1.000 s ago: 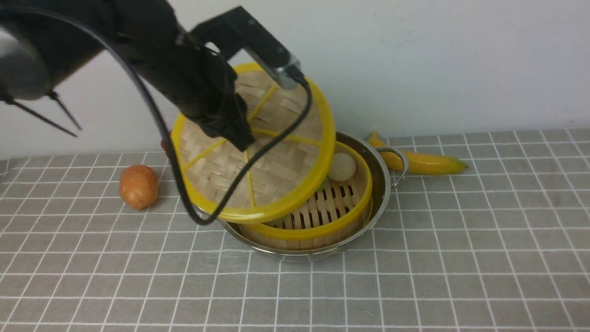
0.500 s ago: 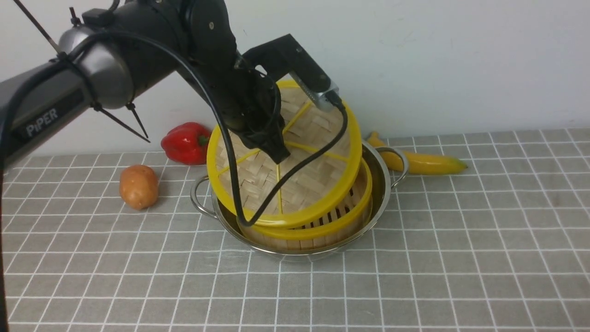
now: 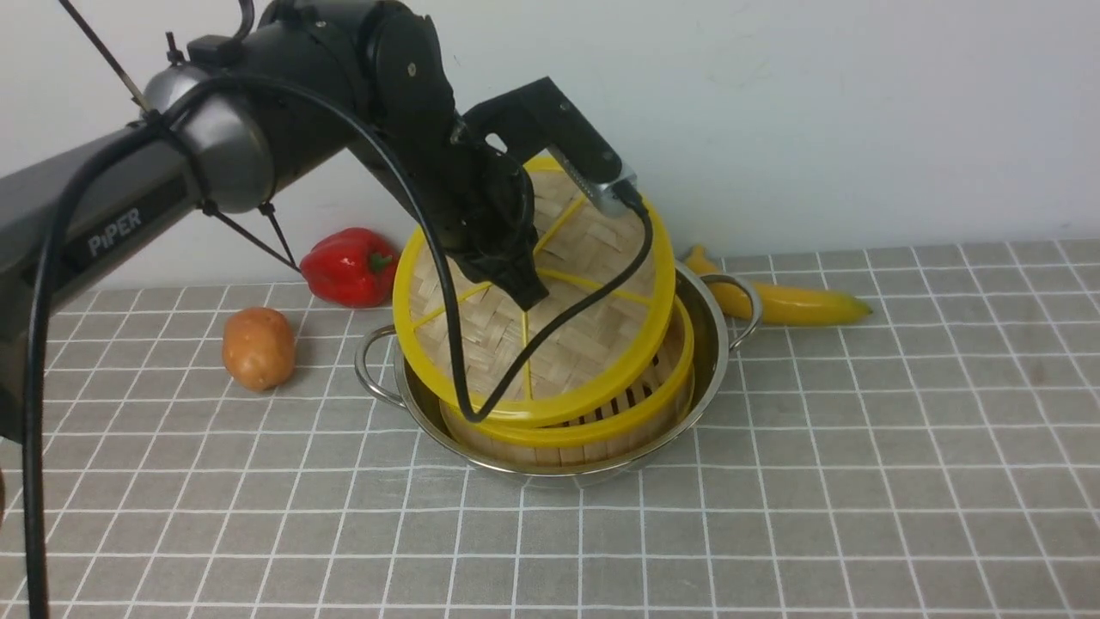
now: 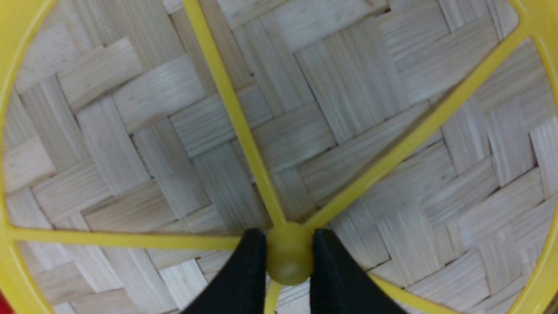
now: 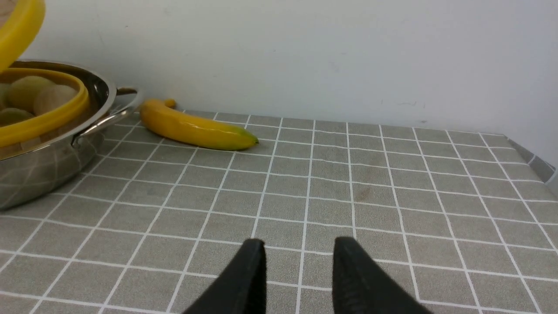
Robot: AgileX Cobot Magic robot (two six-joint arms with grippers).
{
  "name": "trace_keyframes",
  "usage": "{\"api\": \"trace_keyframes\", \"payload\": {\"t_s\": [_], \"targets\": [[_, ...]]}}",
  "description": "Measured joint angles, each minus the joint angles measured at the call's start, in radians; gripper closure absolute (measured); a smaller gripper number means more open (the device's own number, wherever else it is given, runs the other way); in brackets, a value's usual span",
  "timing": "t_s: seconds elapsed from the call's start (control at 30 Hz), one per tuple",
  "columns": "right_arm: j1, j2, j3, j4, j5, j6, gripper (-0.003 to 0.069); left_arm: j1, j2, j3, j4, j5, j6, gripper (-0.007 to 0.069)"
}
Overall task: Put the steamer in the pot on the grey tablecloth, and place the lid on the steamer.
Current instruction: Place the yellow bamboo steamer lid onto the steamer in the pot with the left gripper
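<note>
The steamer (image 3: 640, 413) sits inside the steel pot (image 3: 715, 344) on the grey tablecloth (image 3: 859, 430). My left gripper (image 3: 526, 297) is shut on the centre knob (image 4: 289, 259) of the woven lid (image 3: 584, 340). The lid hangs tilted over the steamer, its near edge low by the steamer's front rim and its far edge raised. It hides most of the steamer's inside. In the right wrist view my right gripper (image 5: 298, 246) stands open and empty over bare cloth, right of the pot (image 5: 39, 170). Round greenish and tan things show in the steamer (image 5: 48, 120) below the lid's edge (image 5: 22, 26).
A yellow banana (image 3: 791, 301) lies just behind the pot's right handle. A red pepper (image 3: 348, 266) and a potato (image 3: 258, 346) sit left of the pot. A white wall closes the back. The table's right edge (image 5: 532, 161) shows in the right wrist view.
The left gripper has carried the lid right and down, from left of the pot to over the steamer, now hiding its round things. The pepper is uncovered. The right gripper has not moved.
</note>
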Motion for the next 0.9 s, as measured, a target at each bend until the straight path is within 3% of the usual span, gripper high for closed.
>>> {"api": "trace_keyframes", "payload": {"t_s": [0.9], "targets": [[0.000, 0.000, 0.000, 0.002, -0.001, 0.000, 0.0416, 0.000, 0.020, 0.000, -0.001, -0.012, 0.062, 0.0508]]}}
